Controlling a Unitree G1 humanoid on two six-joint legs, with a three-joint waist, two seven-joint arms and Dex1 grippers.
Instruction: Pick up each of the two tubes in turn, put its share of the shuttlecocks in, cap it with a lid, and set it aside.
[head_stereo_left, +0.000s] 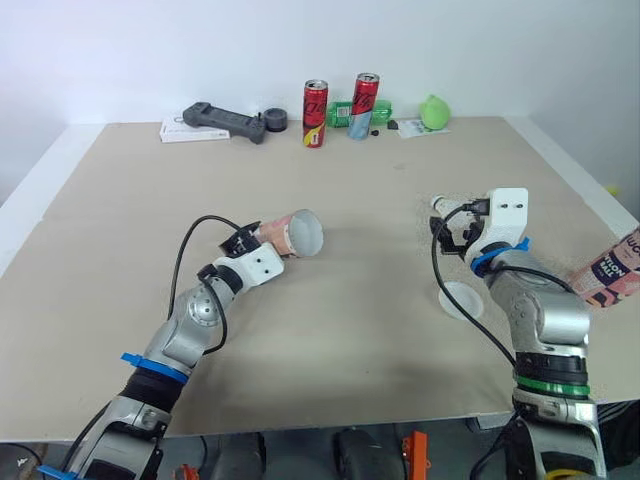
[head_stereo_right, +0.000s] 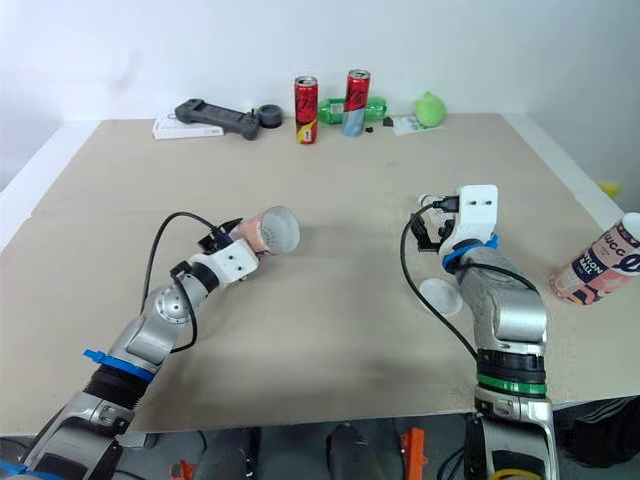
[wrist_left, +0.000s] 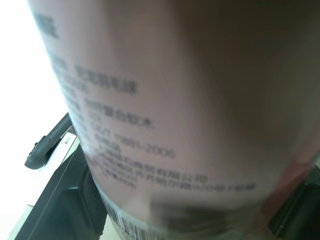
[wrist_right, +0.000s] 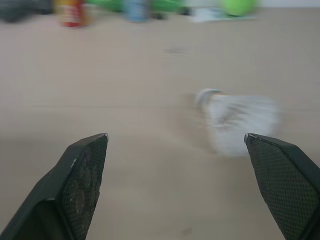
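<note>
My left gripper (head_stereo_left: 256, 241) is shut on a pink tube (head_stereo_left: 292, 234), held off the table and lying nearly level, its pale round end turned toward the right. In the left wrist view the tube's printed wall (wrist_left: 170, 115) sits between the black fingers (wrist_left: 62, 200). My right gripper (wrist_right: 175, 137) is open just above the table, and a white shuttlecock (wrist_right: 235, 122) lies ahead of it, apart from both fingers. A translucent lid (head_stereo_left: 462, 300) rests flat on the table beside my right forearm. The second pink tube (head_stereo_right: 600, 262) lies near the table's right edge.
Along the far edge stand two red cans (head_stereo_left: 315, 113) (head_stereo_left: 364, 104), a green bottle (head_stereo_left: 345, 114), a green ball (head_stereo_left: 434, 111), a black handheld device (head_stereo_left: 225, 121), a dark roll (head_stereo_left: 275, 120) and a white booklet (head_stereo_left: 185, 133).
</note>
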